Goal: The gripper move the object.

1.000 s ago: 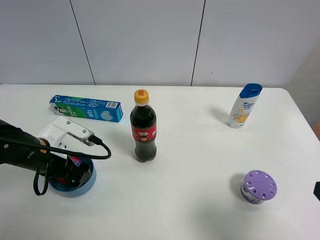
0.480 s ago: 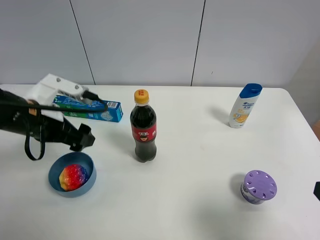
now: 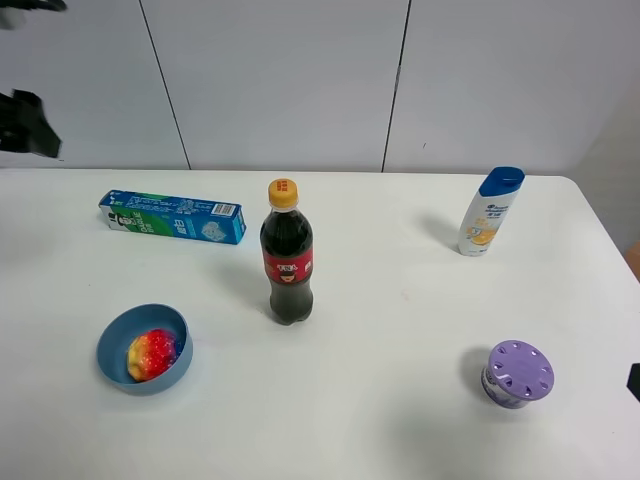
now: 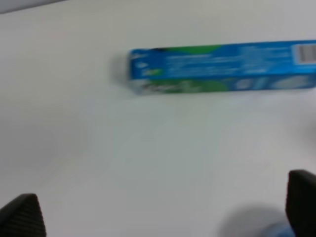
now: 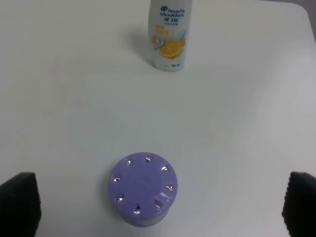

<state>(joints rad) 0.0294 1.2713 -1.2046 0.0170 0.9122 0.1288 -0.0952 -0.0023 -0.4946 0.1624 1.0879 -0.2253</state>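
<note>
The rainbow ball (image 3: 150,353) lies inside the blue bowl (image 3: 110,340) at the front left of the table. My left gripper (image 3: 24,122) is high at the far left corner of the exterior view, well away from the bowl. In the left wrist view it (image 4: 160,210) is open and empty above bare table, with one black fingertip (image 4: 19,217) at each side. The ball does not show there. My right gripper (image 5: 159,205) is open and empty, with the purple-lidded jar (image 5: 143,187) seen between its fingertips.
A cola bottle (image 3: 286,255) stands mid-table. A blue-green toothpaste box (image 3: 172,217) lies at the back left and shows in the left wrist view (image 4: 222,66). A shampoo bottle (image 3: 490,211) stands at the back right. The purple jar (image 3: 518,373) sits front right.
My left gripper has risen out of the blue bowl and drawn back up to the far left corner, leaving the ball in the bowl. The right arm has not moved.
</note>
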